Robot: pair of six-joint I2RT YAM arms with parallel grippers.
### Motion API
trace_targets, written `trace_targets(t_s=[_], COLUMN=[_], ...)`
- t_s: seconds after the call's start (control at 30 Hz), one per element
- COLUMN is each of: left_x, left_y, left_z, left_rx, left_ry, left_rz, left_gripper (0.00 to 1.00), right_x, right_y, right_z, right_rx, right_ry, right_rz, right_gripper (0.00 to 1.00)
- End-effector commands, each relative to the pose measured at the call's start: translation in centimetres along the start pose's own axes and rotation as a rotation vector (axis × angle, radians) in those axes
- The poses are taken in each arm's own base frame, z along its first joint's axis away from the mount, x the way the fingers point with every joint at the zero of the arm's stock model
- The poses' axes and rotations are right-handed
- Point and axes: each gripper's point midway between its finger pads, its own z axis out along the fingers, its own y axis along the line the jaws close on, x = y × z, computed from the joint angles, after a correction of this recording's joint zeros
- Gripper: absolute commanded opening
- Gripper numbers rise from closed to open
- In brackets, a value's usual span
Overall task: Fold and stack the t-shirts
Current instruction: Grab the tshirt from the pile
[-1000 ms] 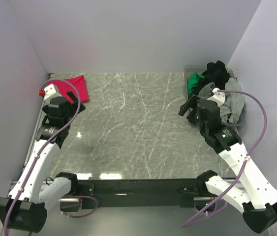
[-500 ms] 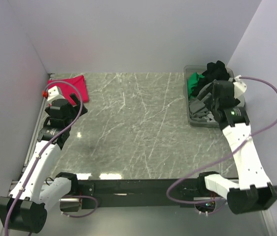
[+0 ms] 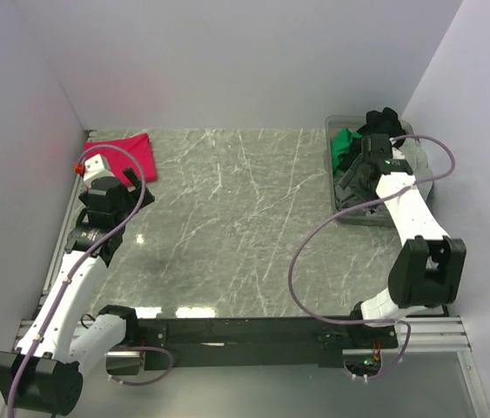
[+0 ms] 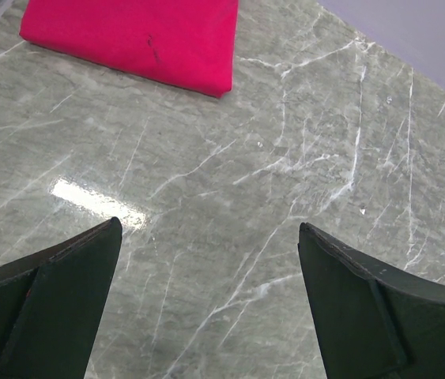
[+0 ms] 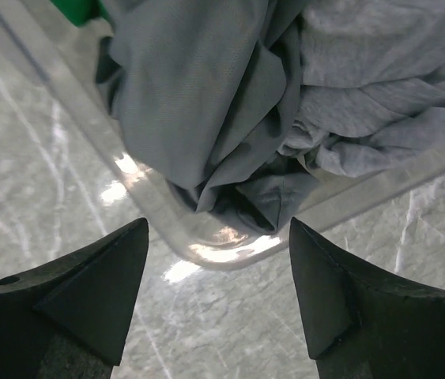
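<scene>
T-shirts lie in two places. A folded magenta-red t-shirt (image 3: 130,151) rests flat at the far left corner of the marble table (image 3: 245,209). The others are heaped in the clear plastic tub (image 5: 206,254) at the far right: a green shirt (image 3: 342,144), a black shirt (image 3: 382,122), a dark grey shirt (image 5: 198,103) and a light grey shirt (image 5: 380,71). The left gripper (image 4: 208,229) hovers over bare marble near the red one, fingers apart, holding nothing. The right gripper (image 5: 218,225) hangs above the tub's near left corner, fingers spread, empty.
</scene>
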Motion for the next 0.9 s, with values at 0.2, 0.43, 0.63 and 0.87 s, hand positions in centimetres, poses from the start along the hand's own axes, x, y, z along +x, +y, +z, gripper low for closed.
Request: trace_targets(t_s=[0.2, 0.43, 0.63, 0.87], left_x=[-1.2, -1.3, -1.5, -1.6], left_y=[0.0, 0.3, 0.4, 0.5], left_z=[-1.1, -1.3, -1.5, -1.5], left_rx=[0.005, -0.007, -0.007, -0.016], left_ry=[-0.041, -0.039, -0.051, -0.053], left_rz=[-0.006, 0.002, 0.005, -0.001], left_gripper=[1.0, 1.0, 1.0, 0.99], right_x=[-1.0, -1.5, -2.9, -9.6], right_y=[0.7, 1.6, 3.0, 2.7], right_z=[4.1, 7.4, 5.7, -3.0], right_rx=[0.047, 0.077, 0.017, 0.018], right_ry=[0.014, 0.039, 0.032, -0.17], right_rz=[-0.064, -0.101, -0.103, -0.116], right_gripper=[0.77, 0.56, 0.01, 0.0])
